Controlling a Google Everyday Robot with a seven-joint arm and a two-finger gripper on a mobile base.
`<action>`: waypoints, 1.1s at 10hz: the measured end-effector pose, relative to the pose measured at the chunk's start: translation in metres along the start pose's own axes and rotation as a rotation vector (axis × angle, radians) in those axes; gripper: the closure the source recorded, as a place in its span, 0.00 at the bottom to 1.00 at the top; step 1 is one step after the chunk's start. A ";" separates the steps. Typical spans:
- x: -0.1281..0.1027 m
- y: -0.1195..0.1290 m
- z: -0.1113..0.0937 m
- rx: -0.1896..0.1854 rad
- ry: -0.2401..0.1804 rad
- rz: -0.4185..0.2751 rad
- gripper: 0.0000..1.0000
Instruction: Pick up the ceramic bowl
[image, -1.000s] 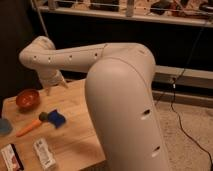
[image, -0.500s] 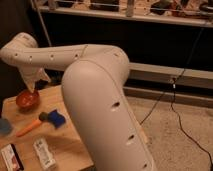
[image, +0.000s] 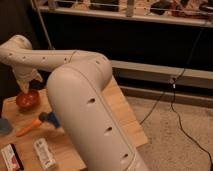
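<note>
The ceramic bowl (image: 27, 99) is small, round and glossy red-orange with a darker inside. It sits on the wooden table (image: 75, 145) at the far left. My gripper (image: 24, 85) hangs at the end of the white arm (image: 60, 60), directly above the bowl's back rim and well clear of it. The arm's big white link fills the middle of the view and hides part of the table.
A long orange carrot-shaped thing (image: 27, 127) lies in front of the bowl, with a blue object (image: 52, 119) beside it. A blue item (image: 4, 125) is at the left edge. A white packet (image: 45, 152) and a small box (image: 11, 157) lie near the front. A cable (image: 170, 100) runs across the floor on the right.
The arm has swung left. The gripper has moved from right of the bowl to directly over it and has stayed at about the same height.
</note>
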 end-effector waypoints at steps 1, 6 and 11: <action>-0.006 0.006 0.009 -0.019 0.007 -0.033 0.35; -0.038 0.031 0.053 -0.087 0.021 -0.167 0.35; -0.048 0.049 0.091 -0.156 0.041 -0.230 0.35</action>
